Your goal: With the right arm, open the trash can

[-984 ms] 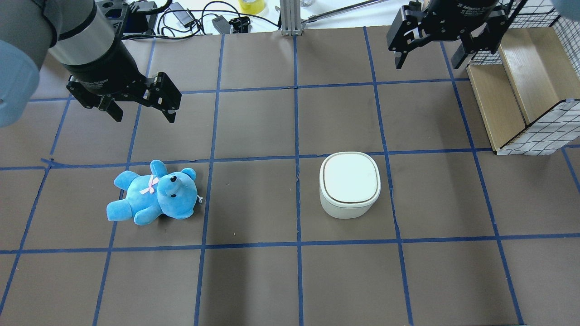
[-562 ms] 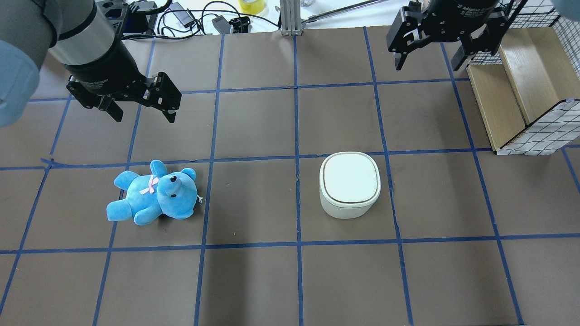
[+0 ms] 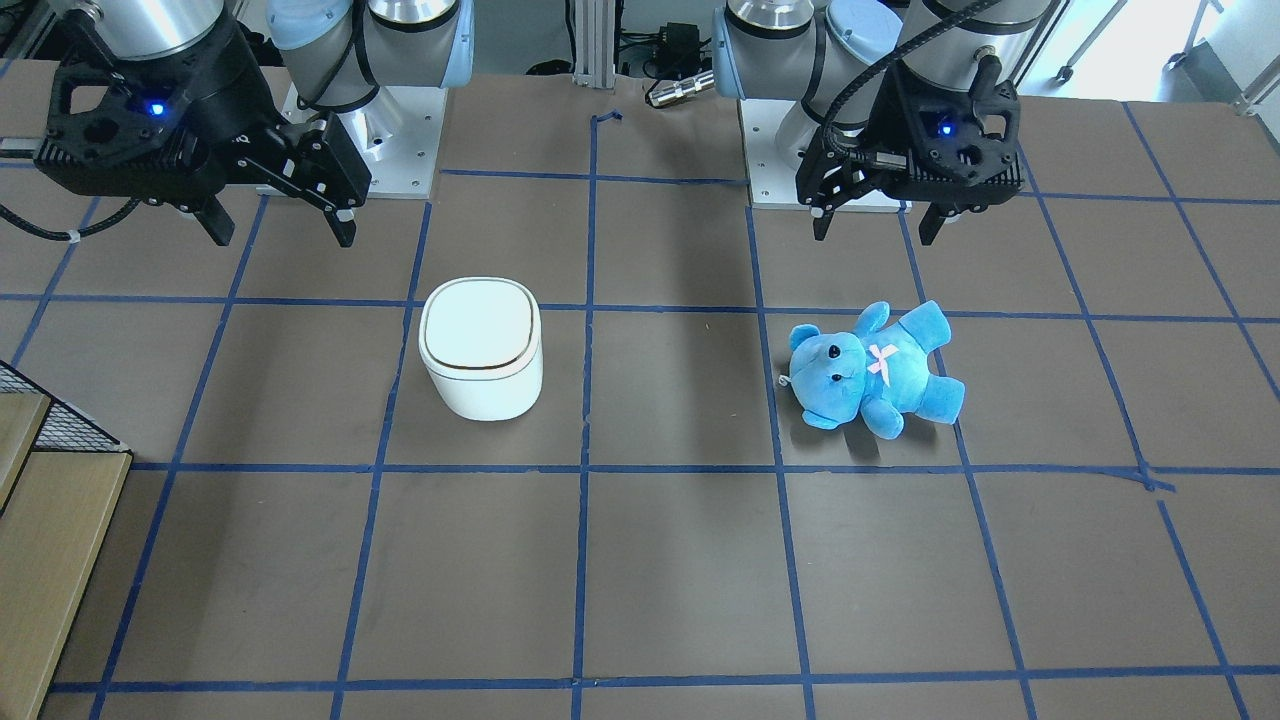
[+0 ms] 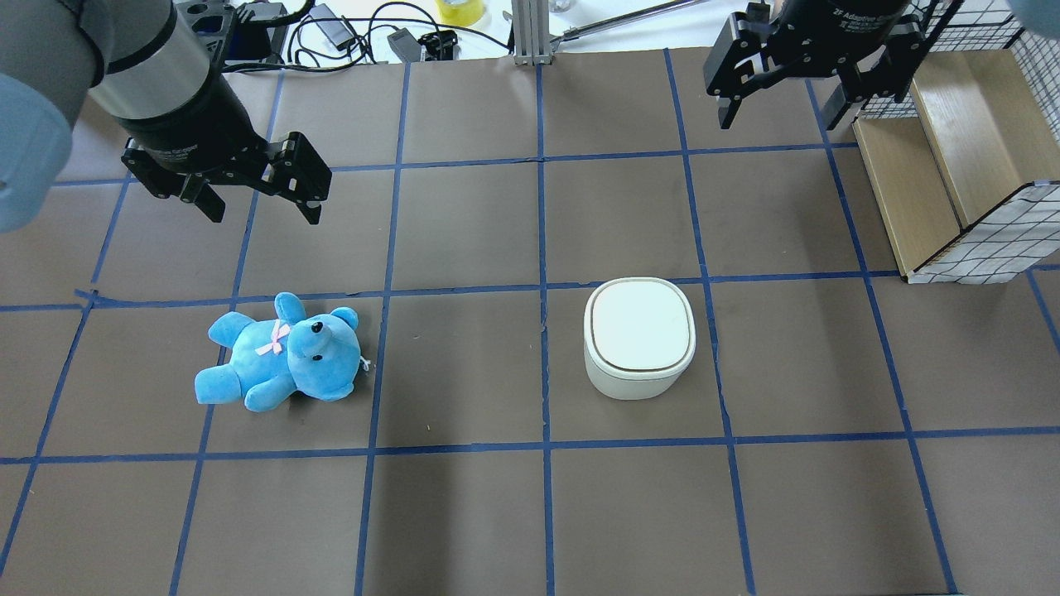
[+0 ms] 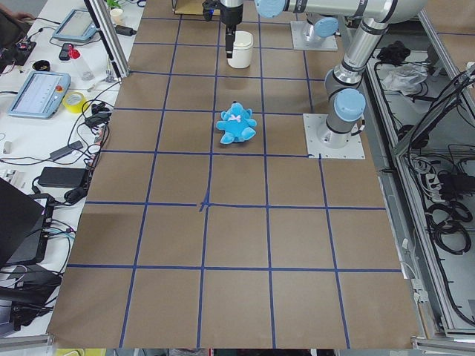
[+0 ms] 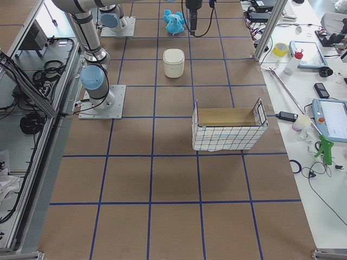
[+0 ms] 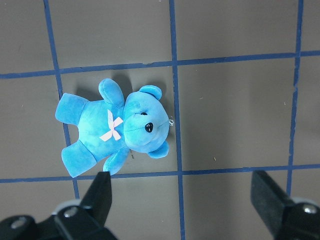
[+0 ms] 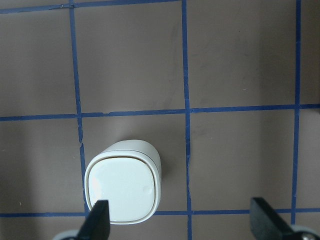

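STAGE: approach, no contact | right gripper [image 4: 778,122]: jaws spread wide, empty, raised | trash can [image 4: 638,327]: on tabletop [image 4: 464,232], well below gripper, offset sideways | DONE: nothing, lid shut | REMAINING: descend, engage lid edge, flip open

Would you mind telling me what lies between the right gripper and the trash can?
Only bare table, crossed by a blue tape line, separates the right gripper from the trash can; the overhead view shows this plainly.

Trash can [image 4: 638,335] stands apart from teddy [image 4: 281,358] and basket [image 4: 985,242].
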